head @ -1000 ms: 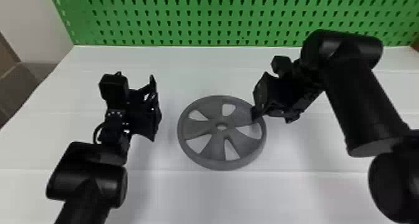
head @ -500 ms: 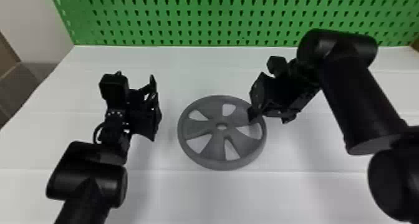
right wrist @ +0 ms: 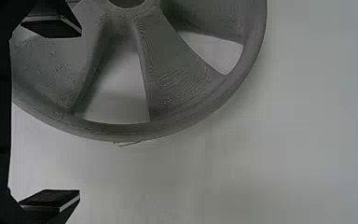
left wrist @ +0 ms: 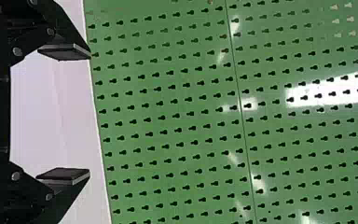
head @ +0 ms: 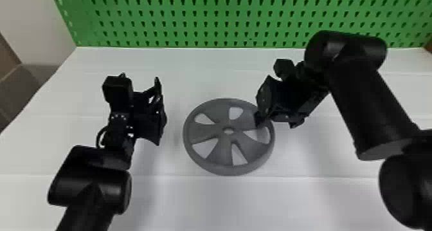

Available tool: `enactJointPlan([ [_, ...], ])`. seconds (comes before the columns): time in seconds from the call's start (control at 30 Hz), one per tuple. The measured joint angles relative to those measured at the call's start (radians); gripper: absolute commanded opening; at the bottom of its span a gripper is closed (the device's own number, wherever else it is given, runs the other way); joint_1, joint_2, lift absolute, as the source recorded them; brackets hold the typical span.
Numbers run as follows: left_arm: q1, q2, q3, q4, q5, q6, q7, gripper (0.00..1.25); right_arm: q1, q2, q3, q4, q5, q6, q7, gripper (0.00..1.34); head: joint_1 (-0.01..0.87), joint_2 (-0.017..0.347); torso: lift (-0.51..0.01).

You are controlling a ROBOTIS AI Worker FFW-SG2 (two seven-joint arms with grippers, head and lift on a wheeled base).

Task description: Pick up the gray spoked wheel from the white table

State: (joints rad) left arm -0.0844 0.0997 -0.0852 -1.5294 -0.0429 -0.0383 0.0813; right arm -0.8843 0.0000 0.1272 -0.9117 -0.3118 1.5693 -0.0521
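Note:
The gray spoked wheel (head: 221,150) lies flat on the white table (head: 257,201). Over its right rim hangs my right gripper (head: 259,108), open, one finger overlapping the wheel from this angle. In the right wrist view the wheel (right wrist: 177,93) passes beyond one finger of that right gripper (right wrist: 60,114), with bare table between rim and other finger. Left of the wheel, apart from it, my left gripper (head: 159,111) is parked open. The left wrist view has the left gripper (left wrist: 70,114) with its fingers wide apart and nothing between them.
A green pegboard (head: 225,18) stands along the table's back edge. My left forearm comes in from the bottom left, and my right arm reaches in from the right over the table's right side. A brown box-like surface (head: 16,88) lies beyond the left edge.
My right gripper has shifted slightly left over the wheel's right rim since the earlier frames. The wheel and the left arm are where they were.

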Motion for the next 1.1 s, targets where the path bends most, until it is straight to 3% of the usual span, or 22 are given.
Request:
enactJointPlan([
  [1.1,-0.001,0.0,-0.003,0.0,0.002,0.0,0.0,0.88,0.011,0.0,-0.08,0.115,0.058,0.0,0.0,1.24,0.782,0.057,-0.097],
])
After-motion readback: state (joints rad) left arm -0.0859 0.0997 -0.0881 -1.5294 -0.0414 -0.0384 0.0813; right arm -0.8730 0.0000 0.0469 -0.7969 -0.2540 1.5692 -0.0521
